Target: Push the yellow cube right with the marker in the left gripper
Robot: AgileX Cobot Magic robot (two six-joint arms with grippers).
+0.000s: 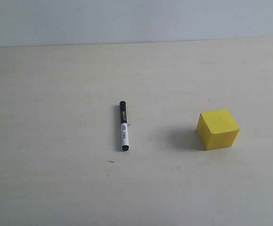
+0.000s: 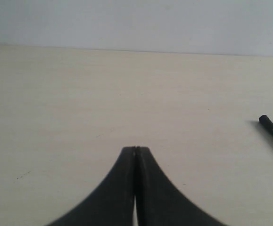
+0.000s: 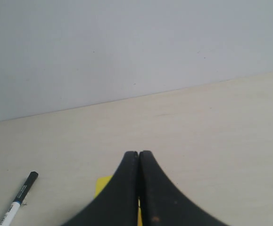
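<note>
The marker [image 1: 123, 125] lies flat on the pale table, black cap pointing away from the camera, held by nothing. To its right, well apart, sits the yellow cube [image 1: 217, 128]. Neither arm shows in the exterior view. In the left wrist view my left gripper [image 2: 136, 149] is shut and empty, with the marker's cap [image 2: 272, 131] off to the side. In the right wrist view my right gripper [image 3: 138, 153] is shut and empty; the yellow cube [image 3: 101, 185] peeks out behind its fingers and the marker [image 3: 19, 198] lies farther off.
The pale wooden table [image 1: 56, 94] ends at a light grey wall [image 1: 136, 19] at the back. A small dark speck [image 1: 111, 161] lies near the marker's lower end.
</note>
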